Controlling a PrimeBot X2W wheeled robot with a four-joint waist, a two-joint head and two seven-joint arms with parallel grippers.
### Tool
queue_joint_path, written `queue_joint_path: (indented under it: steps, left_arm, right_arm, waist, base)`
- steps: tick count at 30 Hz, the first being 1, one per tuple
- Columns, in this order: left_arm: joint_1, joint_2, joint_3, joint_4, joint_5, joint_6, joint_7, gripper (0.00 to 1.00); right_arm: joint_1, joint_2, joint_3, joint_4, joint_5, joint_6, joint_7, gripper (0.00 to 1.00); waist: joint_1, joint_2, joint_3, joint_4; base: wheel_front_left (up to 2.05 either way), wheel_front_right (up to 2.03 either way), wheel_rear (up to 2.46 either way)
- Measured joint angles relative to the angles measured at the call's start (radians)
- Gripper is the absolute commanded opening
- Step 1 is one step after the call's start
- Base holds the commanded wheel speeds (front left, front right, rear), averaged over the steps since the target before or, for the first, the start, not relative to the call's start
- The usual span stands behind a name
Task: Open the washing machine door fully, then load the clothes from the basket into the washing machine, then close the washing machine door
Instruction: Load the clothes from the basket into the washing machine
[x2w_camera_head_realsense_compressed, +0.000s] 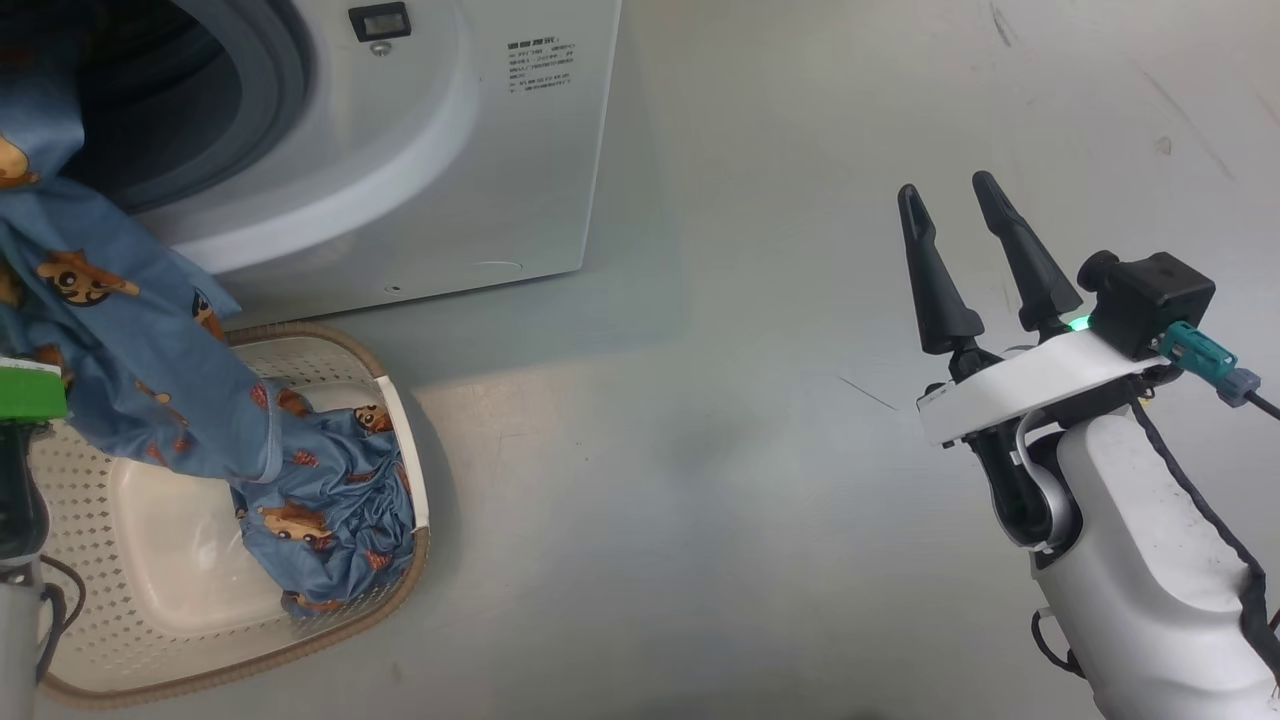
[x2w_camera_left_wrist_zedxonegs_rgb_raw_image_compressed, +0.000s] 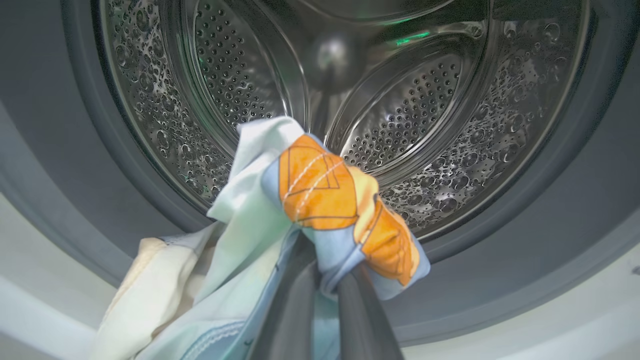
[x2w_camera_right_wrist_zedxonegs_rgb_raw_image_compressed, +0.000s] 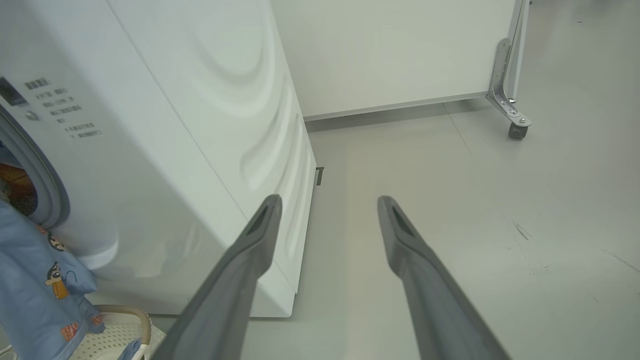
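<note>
My left end effector (x2w_camera_left_wrist_zedxonegs_rgb_raw_image_compressed: 327, 260) clamps the clothes (x2w_camera_head_realsense_compressed: 130, 330), long axis trailing below it into the basket (x2w_camera_head_realsense_compressed: 405, 440); right end effector (x2w_camera_head_realsense_compressed: 946, 190) apart.

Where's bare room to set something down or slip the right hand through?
Free: floor between the washing machine and the right hand; basket bottom left of the clothes. Crowded: basket's right end and the drum mouth, where the clothes hang.

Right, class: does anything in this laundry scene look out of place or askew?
One garment hangs between basket and washer, one end pinched in the left gripper at the drum; another garment lies bunched in the basket. Nothing looks spilled or damaged.
</note>
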Motion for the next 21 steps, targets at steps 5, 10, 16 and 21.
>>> queue_joint_path:
  steps: [5, 10, 16, 21]
  left_arm:
    - [-0.025, 0.023, 0.0, -0.023, 0.036, 0.0, 0.0, 0.0]
    - [-0.098, 0.032, -0.004, -0.02, 0.036, 0.0, 0.0, 0.0]
    - [-0.174, 0.049, -0.022, 0.08, 0.034, 0.0, 0.068, 0.0]
    - [-0.249, 0.061, -0.018, 0.155, 0.021, 0.002, 0.125, 0.0]
  right_arm:
    - [0.0, 0.002, 0.019, -0.001, 0.002, 0.0, 0.0, 1.0]
    - [0.0, 0.006, 0.027, -0.002, 0.003, 0.0, 0.0, 1.0]
    - [-0.002, 0.008, 0.031, -0.008, 0.01, 0.0, 0.0, 1.0]
    - [-0.005, 0.024, 0.04, -0.01, 0.011, 0.0, 0.0, 1.0]
  waist:
    - [0.0, 0.0, 0.0, -0.01]
    - [0.0, 0.0, 0.005, -0.032]
    - [0.0, 0.0, 0.022, -0.059]
    - [0.0, 0.0, 0.042, -0.087]
  base:
    - [0.0, 0.0, 0.0]
    - [0.0, 0.0, 0.0]
    - [0.0, 0.0, 0.0]
    - [0.0, 0.0, 0.0]
